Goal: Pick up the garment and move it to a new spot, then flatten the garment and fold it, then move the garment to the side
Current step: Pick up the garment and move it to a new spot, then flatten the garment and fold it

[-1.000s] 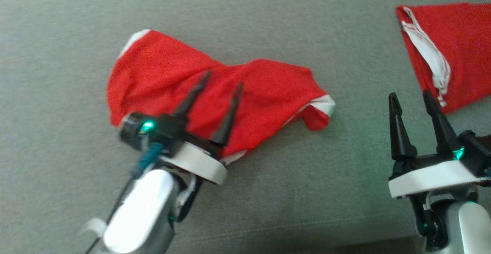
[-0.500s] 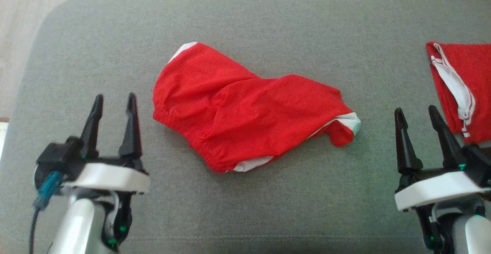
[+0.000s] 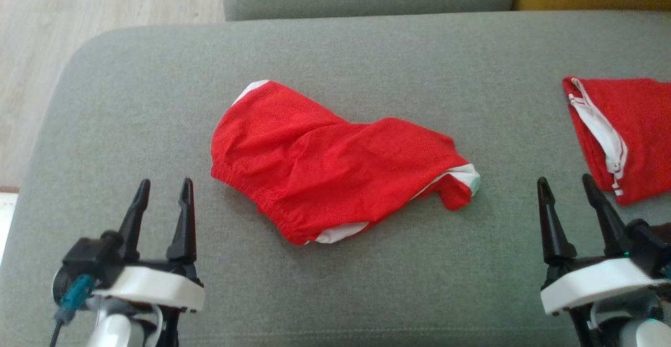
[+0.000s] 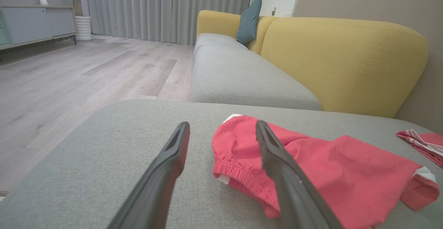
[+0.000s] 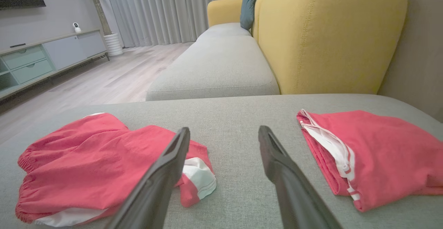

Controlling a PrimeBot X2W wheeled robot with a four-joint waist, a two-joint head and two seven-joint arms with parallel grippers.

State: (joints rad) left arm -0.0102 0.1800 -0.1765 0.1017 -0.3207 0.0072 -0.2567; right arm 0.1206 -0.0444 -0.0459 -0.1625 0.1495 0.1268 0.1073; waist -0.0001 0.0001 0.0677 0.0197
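The crumpled red garment [image 3: 335, 169] lies between the left gripper [image 3: 165, 182] and the right gripper [image 3: 564, 178], touching neither; both jaws stand apart. The wrist views add a yellow backrest [image 5: 328, 31] far behind.

The red garment [image 3: 335, 169], shorts with white trim, lies rumpled and unfolded in the middle of the grey cushion [image 3: 131, 100]. Its elastic waistband is toward 8 o'clock and a curled white-edged hem toward 4 o'clock.
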